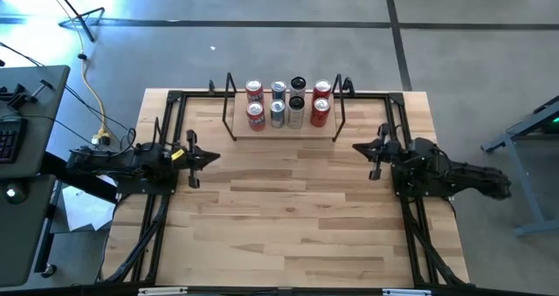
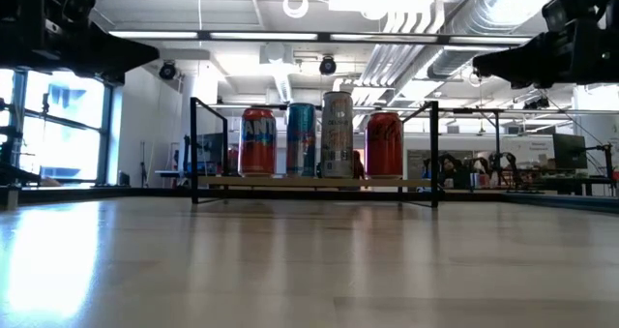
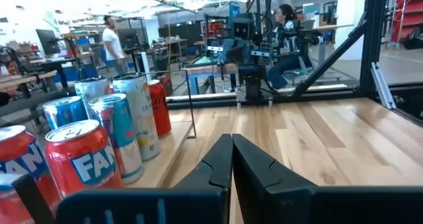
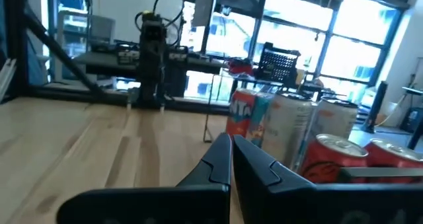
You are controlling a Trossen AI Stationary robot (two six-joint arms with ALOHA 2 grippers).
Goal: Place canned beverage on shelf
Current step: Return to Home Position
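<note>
The shelf [image 1: 284, 134] sits centred at the far edge of the table [image 1: 288, 226], its long axis running left to right along that edge. Eight cans stand upright on it in two rows of four: Fanta cans [image 1: 255, 114] at the left end, then blue-silver cans [image 1: 278, 112], taller pale cans [image 2: 338, 134] and red cans [image 1: 320, 111]. A broad stretch of tabletop lies between the shelf and the near edge. The left gripper [image 1: 208, 158] and right gripper [image 1: 360, 148] hang near the side edges (tips facing each other), apart from the shelf, each with fingers pressed together.
</note>
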